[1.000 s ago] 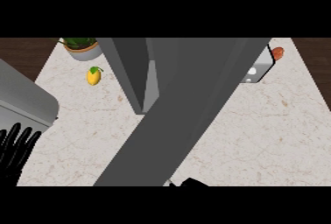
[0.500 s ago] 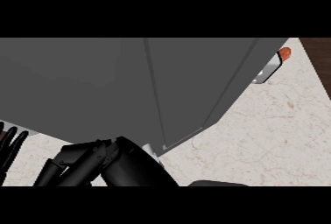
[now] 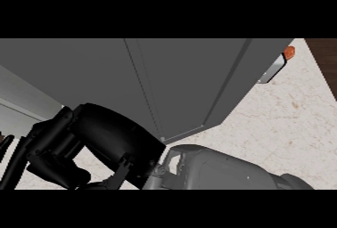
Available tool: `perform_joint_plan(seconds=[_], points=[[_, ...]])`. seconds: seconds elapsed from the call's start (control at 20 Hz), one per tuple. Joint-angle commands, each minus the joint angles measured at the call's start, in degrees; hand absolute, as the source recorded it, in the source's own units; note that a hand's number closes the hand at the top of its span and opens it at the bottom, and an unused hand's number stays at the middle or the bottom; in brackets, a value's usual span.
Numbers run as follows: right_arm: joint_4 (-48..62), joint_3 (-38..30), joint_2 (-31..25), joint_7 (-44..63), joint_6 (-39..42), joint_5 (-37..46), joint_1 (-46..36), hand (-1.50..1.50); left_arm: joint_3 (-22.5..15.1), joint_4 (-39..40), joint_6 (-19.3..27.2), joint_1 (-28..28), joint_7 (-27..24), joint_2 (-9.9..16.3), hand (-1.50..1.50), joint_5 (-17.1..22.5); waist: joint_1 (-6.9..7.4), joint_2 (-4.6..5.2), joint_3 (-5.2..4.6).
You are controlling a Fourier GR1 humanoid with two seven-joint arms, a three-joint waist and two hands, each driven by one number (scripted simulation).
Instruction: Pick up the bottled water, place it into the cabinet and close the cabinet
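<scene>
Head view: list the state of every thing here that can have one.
Cabinet: grey panels fill the upper view; open or closed cannot be told.
Right hand: below the cabinet's corner; any hold is hidden.
Grey-white boxy object: on the counter, partly hidden behind the cabinet.

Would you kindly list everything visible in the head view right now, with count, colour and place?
cabinet: one, dark grey, fills the upper centre and left
counter: one, pale speckled stone, right side and lower left
boxy object: one, grey-white with a black edge, upper right, partly hidden behind the cabinet
small item: one, orange-brown, upper right beside the boxy object
panel: one, light grey, left edge
right hand: one, black, lower left centre below the cabinet, finger pose unclear
forearm: one, grey, lower centre to right
left hand: dark sliver at left edge
</scene>
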Motion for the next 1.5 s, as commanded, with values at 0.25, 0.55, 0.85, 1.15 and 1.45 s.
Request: perform_joint_plan(seconds=[0.25, 0.55, 0.85, 1.15, 1.45], points=[[12.0, -8.6, -1.7, -4.6, 17.5, -1.9, 4.0, 1.5, 3.9, -1.7, -2.6, 3.6, 1.7, -2.6, -1.5, -1.1, -1.67, -0.25, 0.03], [20.6, -14.8, -3.1, -10.1, 19.3, 2.5, 2.0, 1.5, 7.5, -5.0, -3.2, 6.2, 3.9, -2.3, -1.5, -1.1, -1.12, -0.27, 0.04], [28.1, -18.6, -4.9, -13.7, 16.0, 8.1, -1.3, 1.5, 4.7, -2.2, -2.6, 2.7, 5.1, -5.2, -1.5, -3.0, -1.58, -0.1, -0.02], [28.6, -20.4, -7.9, -15.5, 15.5, 9.8, 0.1, 1.5, 7.4, -3.3, -2.4, 1.2, 7.6, -3.5, -1.5, -0.9, -2.01, 0.03, 0.01], [29.8, -22.1, -8.4, -15.9, 13.6, 11.7, -3.6, -1.5, 3.9, -5.7, -0.7, 0.9, 9.0, -5.6, -1.5, -2.1, -1.91, 0.04, -0.01]])
